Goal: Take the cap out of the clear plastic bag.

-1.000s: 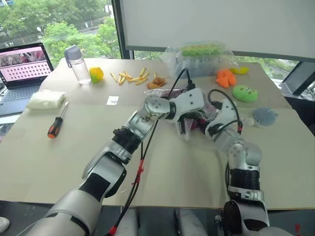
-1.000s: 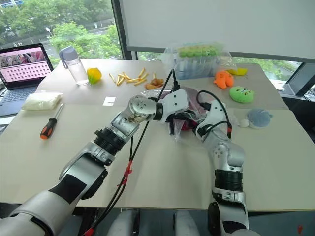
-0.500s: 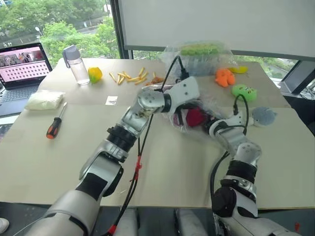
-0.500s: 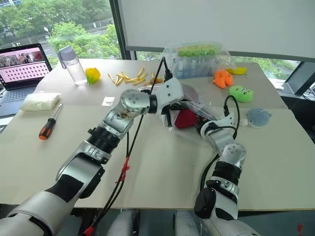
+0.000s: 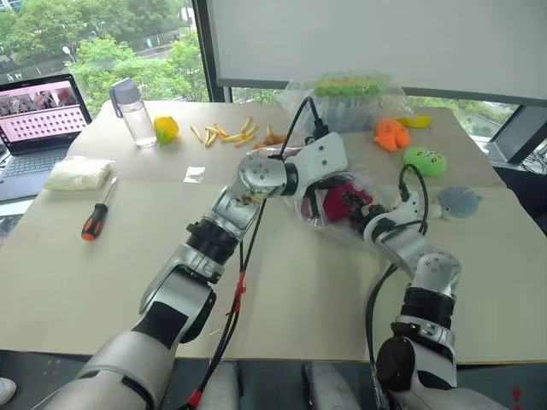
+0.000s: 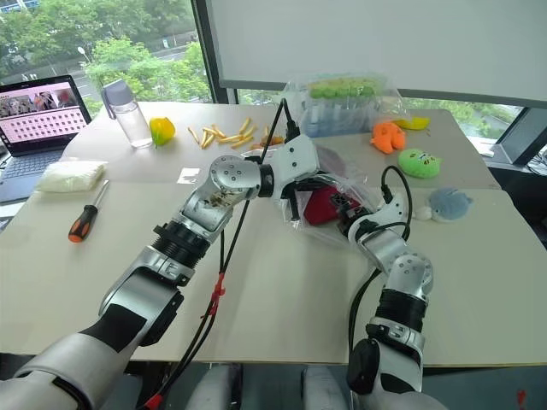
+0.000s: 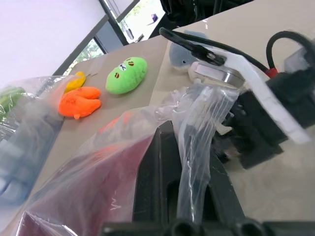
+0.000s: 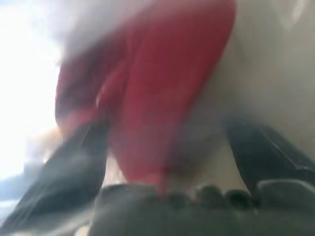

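The clear plastic bag lies at the table's middle with one edge raised. My left gripper is shut on a bunched fold of that bag. The dark red cap sits inside the bag. In the left wrist view the cap shows through the plastic. My right gripper reaches into the bag's mouth from the right and stands open. In the right wrist view its fingers are spread on either side of the cap. I cannot tell whether they touch it.
A wrapped tray with green items stands at the back. Orange, green and grey-blue plush toys lie to the right. On the left are fries, a bottle, a laptop, a white packet and a screwdriver.
My right arm has dropped and its wrist has rolled, so the open gripper now sits at the bag's mouth by the cap. My left gripper has raised the bag's edge slightly.
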{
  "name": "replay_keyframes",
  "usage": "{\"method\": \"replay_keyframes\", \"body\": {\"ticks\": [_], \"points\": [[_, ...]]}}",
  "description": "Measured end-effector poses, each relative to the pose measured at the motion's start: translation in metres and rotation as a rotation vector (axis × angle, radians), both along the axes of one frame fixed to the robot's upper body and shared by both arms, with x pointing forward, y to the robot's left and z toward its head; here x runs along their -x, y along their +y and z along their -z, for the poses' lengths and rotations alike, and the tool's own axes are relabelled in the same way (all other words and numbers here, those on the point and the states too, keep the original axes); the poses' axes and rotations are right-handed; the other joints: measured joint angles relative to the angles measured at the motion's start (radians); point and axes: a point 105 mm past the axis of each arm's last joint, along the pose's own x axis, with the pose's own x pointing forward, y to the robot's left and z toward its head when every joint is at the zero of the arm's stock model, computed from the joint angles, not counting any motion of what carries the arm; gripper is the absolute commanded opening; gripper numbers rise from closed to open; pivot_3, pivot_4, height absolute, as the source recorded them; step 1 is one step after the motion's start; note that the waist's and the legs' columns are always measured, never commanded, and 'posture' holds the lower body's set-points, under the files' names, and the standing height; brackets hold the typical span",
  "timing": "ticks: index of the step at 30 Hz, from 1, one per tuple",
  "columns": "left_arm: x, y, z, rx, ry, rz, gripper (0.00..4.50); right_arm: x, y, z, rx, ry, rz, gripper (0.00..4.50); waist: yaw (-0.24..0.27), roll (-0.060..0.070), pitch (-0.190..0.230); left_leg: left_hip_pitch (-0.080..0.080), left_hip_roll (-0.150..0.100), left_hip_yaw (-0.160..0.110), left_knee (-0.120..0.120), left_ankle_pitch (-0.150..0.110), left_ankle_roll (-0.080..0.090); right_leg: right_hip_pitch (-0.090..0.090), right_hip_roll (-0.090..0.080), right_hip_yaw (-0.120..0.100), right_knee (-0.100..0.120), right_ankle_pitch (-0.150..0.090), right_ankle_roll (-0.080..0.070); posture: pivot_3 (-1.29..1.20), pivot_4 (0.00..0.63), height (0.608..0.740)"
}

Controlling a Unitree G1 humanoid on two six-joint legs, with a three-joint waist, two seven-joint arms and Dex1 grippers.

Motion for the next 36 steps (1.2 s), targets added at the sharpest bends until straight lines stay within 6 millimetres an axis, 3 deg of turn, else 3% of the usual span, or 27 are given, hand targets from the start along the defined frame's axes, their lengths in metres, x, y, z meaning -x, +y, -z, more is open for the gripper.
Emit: {"method": "replay_keyframes", "body": {"ticks": [5, 10, 22, 27, 36], "points": [[0.0, 0.0, 0.002, -0.003, 0.004, -0.002, 0.0, 0.017, 0.01, -0.015, 0.057, -0.024, -0.07, 4.46, 0.0, 0.0, 0.0, 0.0, 0.0, 0.0, 0.0, 0.0, 0.0, 0.0, 0.0, 0.0, 0.0, 0.0, 0.0, 0.0, 0.15, 0.74], [0.0, 0.002, 0.005, -0.011, 0.01, -0.002, 0.0, 0.029, 0.012, -0.012, 0.105, 0.007, -0.096, 4.46, 0.001, 0.0, 0.0, 0.0, 0.0, 0.0, 0.001, 0.0, 0.0, 0.0, 0.0, 0.0, 0.0, 0.0, 0.0, 0.0, 0.15, 0.74], [0.001, 0.003, 0.003, -0.03, -0.001, -0.005, 0.0, 0.005, 0.01, 0.002, 0.083, 0.029, -0.029, 4.46, -0.001, 0.0, 0.0, 0.0, 0.0, 0.0, 0.001, 0.0, 0.0, 0.0, 0.0, 0.0, 0.0, 0.0, 0.0, 0.0, 0.15, 0.74], [0.0, 0.004, 0.002, -0.038, -0.004, -0.012, 0.0, -0.005, 0.014, 0.0, 0.046, 0.0, -0.028, 3.13, -0.001, 0.0, 0.0, 0.0, 0.0, 0.0, 0.001, 0.0, 0.0, 0.0, 0.0, 0.0, 0.001, 0.0, 0.0, 0.0, 0.15, 0.74], [0.0, 0.005, 0.0, -0.036, -0.014, -0.017, 0.0, -0.01, 0.014, -0.015, 0.029, -0.053, -0.01, 0.02, 0.0, 0.0, 0.0, 0.0, 0.0, 0.0, 0.001, 0.0, 0.0, 0.0, 0.0, 0.0, 0.001, 0.0, 0.0, 0.0, 0.15, 0.74]]}}
